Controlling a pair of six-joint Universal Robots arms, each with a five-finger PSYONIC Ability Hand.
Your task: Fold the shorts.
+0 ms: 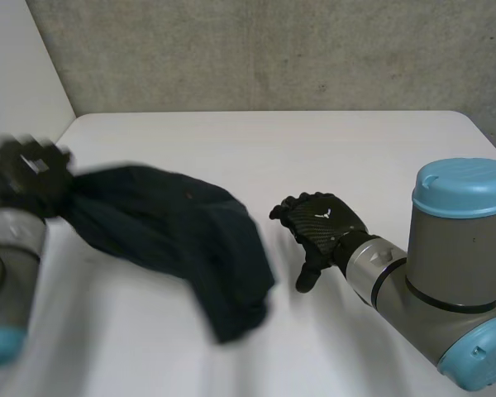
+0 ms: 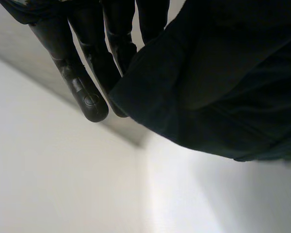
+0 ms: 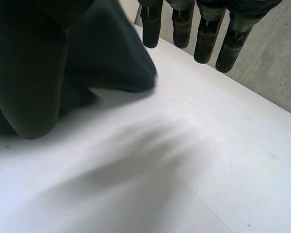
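Over white table [image 1: 231, 141], holding one end of the dark shorts [image 1: 174, 223] pinched in the left hand [image 1: 29, 178], likely for spreading them flat before folding, and hovering the right hand [image 1: 322, 223], loose-fingered and empty, just beside their far end.

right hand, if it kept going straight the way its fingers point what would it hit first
Most likely the shorts: the right hand points at their bunched edge, with only bare table between. Its height is unclear, so it could skim over them.
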